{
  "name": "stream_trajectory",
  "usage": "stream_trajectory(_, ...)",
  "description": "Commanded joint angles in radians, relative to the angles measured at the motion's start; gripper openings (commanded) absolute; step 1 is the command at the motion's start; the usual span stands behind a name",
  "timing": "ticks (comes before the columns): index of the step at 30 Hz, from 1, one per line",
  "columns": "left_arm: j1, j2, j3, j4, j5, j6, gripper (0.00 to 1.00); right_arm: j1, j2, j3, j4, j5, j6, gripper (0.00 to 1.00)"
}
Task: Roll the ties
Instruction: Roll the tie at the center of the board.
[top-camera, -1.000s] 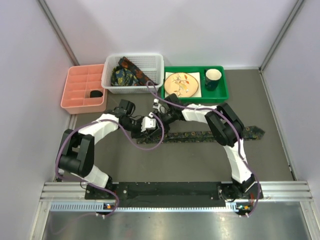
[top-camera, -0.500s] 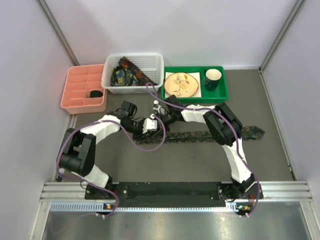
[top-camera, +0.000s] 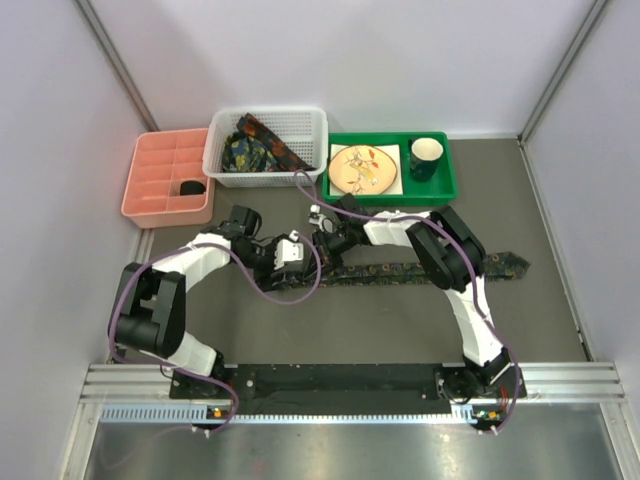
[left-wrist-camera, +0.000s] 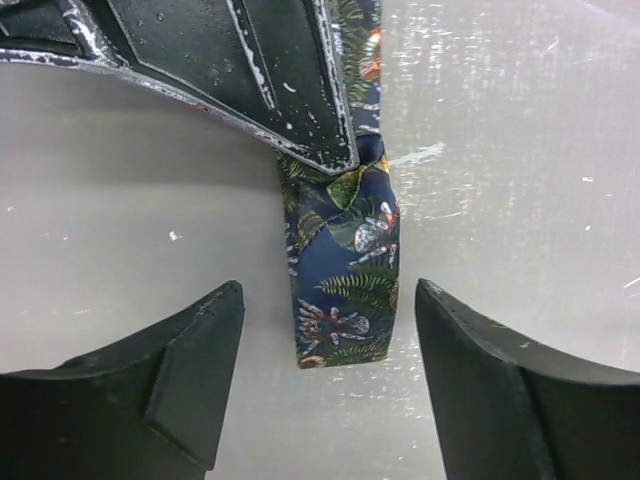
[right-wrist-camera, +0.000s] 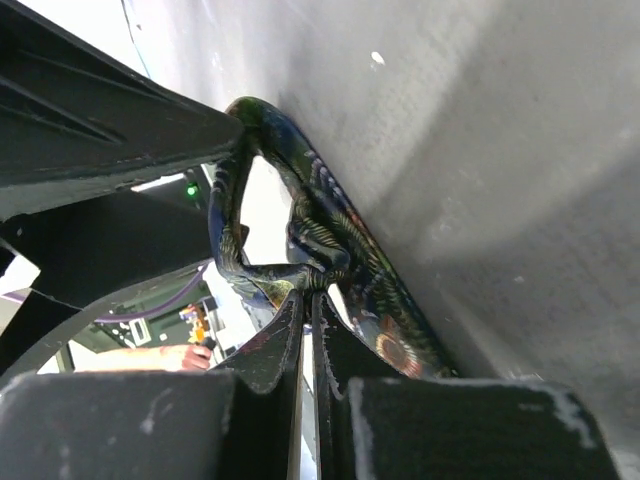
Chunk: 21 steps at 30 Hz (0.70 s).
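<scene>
**A:** The left gripper (left-wrist-camera: 330, 300), how does it stand?

**B:** Wide apart. Its two fingers (left-wrist-camera: 190, 370) sit one on each side of the tie (left-wrist-camera: 345, 290). The tie's narrow end lies flat on the table (left-wrist-camera: 520, 150) between them, and neither finger touches the cloth.

**A:** And the right gripper (right-wrist-camera: 310, 300)?

**B:** Closed tight on the same tie, a little way back from that narrow end. In its own wrist view the fingertips pinch a fold of the printed fabric. Just beyond them the fabric rises off the table in a small loop.

**A:** Where does the rest of it run?

**B:** Seen from above, both grippers meet near the middle of the table. From there the tie stretches flat toward the right edge, roughly parallel to the near edge. Its wide pointed end lies closest to the right edge.

**A:** Is the print readable?

**B:** Dark blue ground with green fern leaves and touches of orange and red.

**A:** What else is on the table?

**B:** Three containers stand along the far edge. Toward the far left corner is a pink divided tray (top-camera: 150, 190) with one small dark item in a compartment; I cannot tell what it is. Beside it is a white basket (top-camera: 265, 178) holding other ties (top-camera: 255, 145) in a loose heap. To the right of the basket is a green tray (top-camera: 395, 195) carrying a patterned plate (top-camera: 360, 168) and a dark green mug (top-camera: 426, 158).
</scene>
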Motion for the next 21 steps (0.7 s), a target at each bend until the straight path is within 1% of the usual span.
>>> stream_trajectory(1,-0.016,-0.006,-0.010,0.003,0.035,0.015,0.75,-0.004,0.008,-0.020,0.043,-0.002,-0.011,0.00)
stream_trajectory(3,-0.044,0.009,-0.001,0.015,0.038,-0.005,0.72,-0.002,0.009,-0.028,0.067,-0.010,0.001,0.00)
stream_trajectory(4,-0.052,0.014,0.002,0.022,0.043,-0.014,0.67,-0.002,0.008,-0.034,0.072,-0.010,0.009,0.00)
stream_trajectory(6,-0.066,0.026,0.004,0.038,0.044,-0.037,0.61,-0.002,0.008,-0.035,0.078,-0.014,0.018,0.00)
stream_trajectory(7,-0.069,0.029,0.008,0.044,0.046,-0.040,0.52,-0.004,0.008,-0.035,0.083,-0.016,0.020,0.00)
stream_trajectory(10,-0.075,0.047,0.020,0.026,0.044,-0.033,0.38,-0.008,-0.001,-0.047,0.112,-0.028,0.041,0.00)
stream_trajectory(12,-0.076,0.055,0.025,0.020,0.052,-0.028,0.36,-0.011,-0.008,-0.052,0.120,-0.036,0.055,0.01)
stream_trajectory(14,-0.079,0.050,0.028,0.024,0.053,-0.027,0.35,-0.010,-0.011,-0.052,0.133,-0.056,0.066,0.07)
stream_trajectory(15,-0.084,0.050,0.028,0.029,0.052,-0.033,0.35,-0.010,-0.015,-0.052,0.138,-0.060,0.083,0.08)
stream_trajectory(18,-0.092,0.046,0.036,0.038,0.052,-0.053,0.35,-0.013,-0.031,-0.052,0.138,-0.067,0.081,0.08)
stream_trajectory(21,-0.093,0.046,0.042,0.050,0.050,-0.074,0.36,-0.017,-0.031,-0.035,0.091,-0.056,0.046,0.09)
